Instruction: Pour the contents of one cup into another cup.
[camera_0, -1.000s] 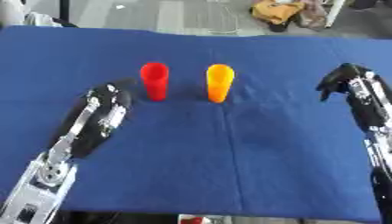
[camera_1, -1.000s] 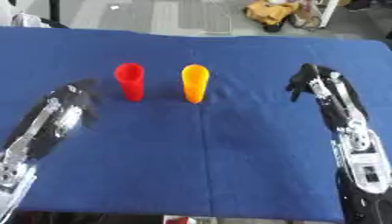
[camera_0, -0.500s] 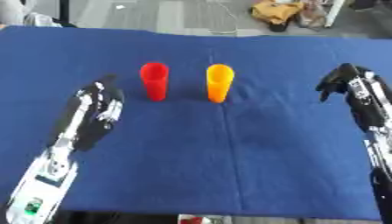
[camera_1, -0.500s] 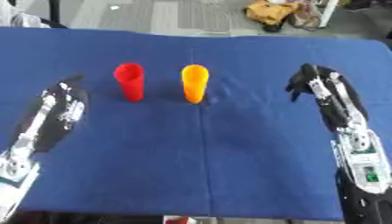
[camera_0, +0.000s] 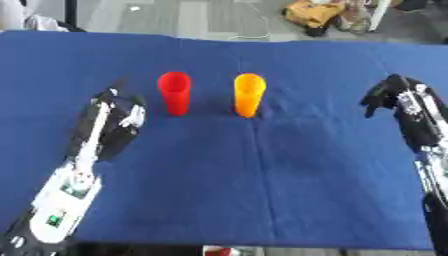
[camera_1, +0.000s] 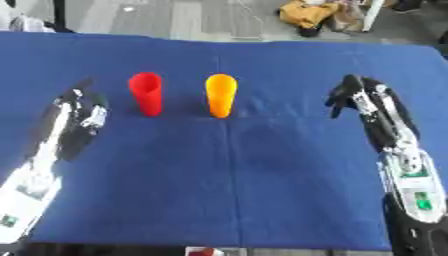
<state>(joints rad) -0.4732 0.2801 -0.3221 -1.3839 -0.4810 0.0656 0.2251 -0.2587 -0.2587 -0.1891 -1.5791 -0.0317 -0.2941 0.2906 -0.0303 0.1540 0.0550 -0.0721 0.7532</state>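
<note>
A red cup (camera_0: 174, 93) and an orange cup (camera_0: 248, 94) stand upright side by side on the blue table (camera_0: 262, 170), a little apart, at the middle back. My left hand (camera_0: 116, 107) is just left of the red cup, fingers relaxed, holding nothing and not touching it. My right hand (camera_1: 350, 94) hovers well to the right of the orange cup with its fingers bent downward and nothing in them. What the cups contain is not visible.
The blue cloth covers the whole table, with bare cloth in front of the cups. Beyond the far edge lies grey floor with a yellow-brown object (camera_0: 315, 12) and some legs of furniture.
My left hand has moved forward along the table's left side and now sits beside the red cup. The right hand and both cups have stayed in place.
</note>
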